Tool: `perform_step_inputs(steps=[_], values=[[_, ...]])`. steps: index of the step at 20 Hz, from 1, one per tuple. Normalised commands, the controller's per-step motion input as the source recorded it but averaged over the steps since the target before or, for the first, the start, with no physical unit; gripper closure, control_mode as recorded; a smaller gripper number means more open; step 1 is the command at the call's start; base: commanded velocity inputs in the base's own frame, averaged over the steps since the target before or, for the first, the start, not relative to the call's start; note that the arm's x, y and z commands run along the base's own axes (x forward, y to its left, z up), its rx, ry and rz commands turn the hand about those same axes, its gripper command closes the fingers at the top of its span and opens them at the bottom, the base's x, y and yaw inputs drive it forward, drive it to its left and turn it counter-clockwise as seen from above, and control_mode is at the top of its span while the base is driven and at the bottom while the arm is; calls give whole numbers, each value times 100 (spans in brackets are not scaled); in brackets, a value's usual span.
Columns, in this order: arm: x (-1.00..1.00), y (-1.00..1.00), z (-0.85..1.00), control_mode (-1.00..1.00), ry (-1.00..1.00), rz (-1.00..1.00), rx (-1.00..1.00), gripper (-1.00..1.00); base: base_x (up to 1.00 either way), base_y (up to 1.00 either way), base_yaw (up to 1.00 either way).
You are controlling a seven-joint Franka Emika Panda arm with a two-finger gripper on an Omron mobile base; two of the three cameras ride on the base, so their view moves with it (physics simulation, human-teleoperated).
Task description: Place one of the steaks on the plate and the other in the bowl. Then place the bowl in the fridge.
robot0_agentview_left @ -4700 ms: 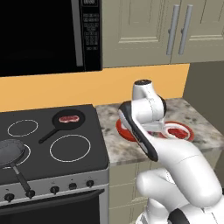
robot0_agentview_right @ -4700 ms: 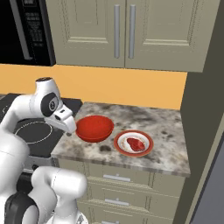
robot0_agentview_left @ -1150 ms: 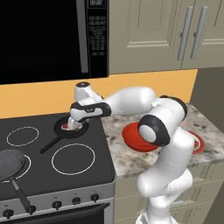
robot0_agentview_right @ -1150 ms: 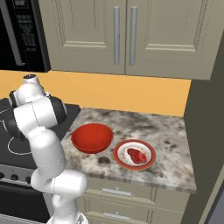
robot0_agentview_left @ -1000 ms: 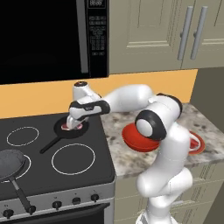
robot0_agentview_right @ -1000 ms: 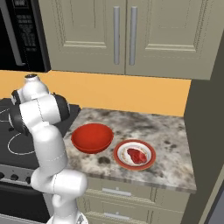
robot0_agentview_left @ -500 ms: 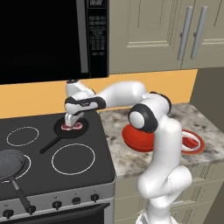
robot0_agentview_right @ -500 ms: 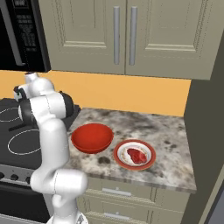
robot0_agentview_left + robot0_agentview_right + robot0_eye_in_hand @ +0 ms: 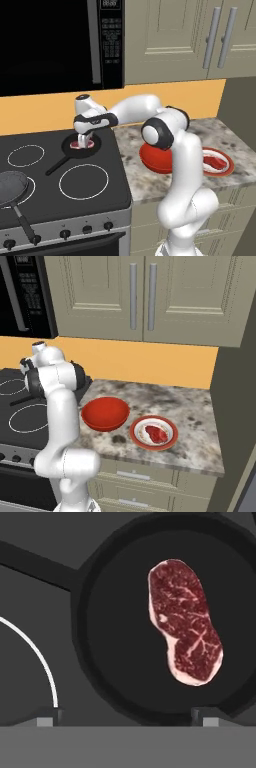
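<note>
End effector [image 9: 83, 141], fingers spread apart, hangs over a marbled steak [image 9: 185, 623] in a black pan [image 9: 115, 662]. Second steak [image 9: 155, 433] lies on the plate [image 9: 170, 442] beside the bowl [image 9: 105, 413].

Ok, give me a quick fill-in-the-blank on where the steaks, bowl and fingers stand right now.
1. One steak lies in a black ____ on the stove.
2. The other steak already sits on the ____ beside the bowl.
3. The red bowl holds ____ so far.
4. Above the steak on the stove, the gripper has its fingers ____.

Missing words: pan; plate; nothing; open
</note>
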Motion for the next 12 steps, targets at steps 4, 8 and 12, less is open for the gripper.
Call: perform_step_inputs(steps=[4,8,12], values=[[42,0,-11,-100,0,11,0,-100,0,0,0],[32,5,-25,-100,0,5,0,-100,0,0,0],[17,19,-17,-100,0,-1,0,-100,0,0,0]])
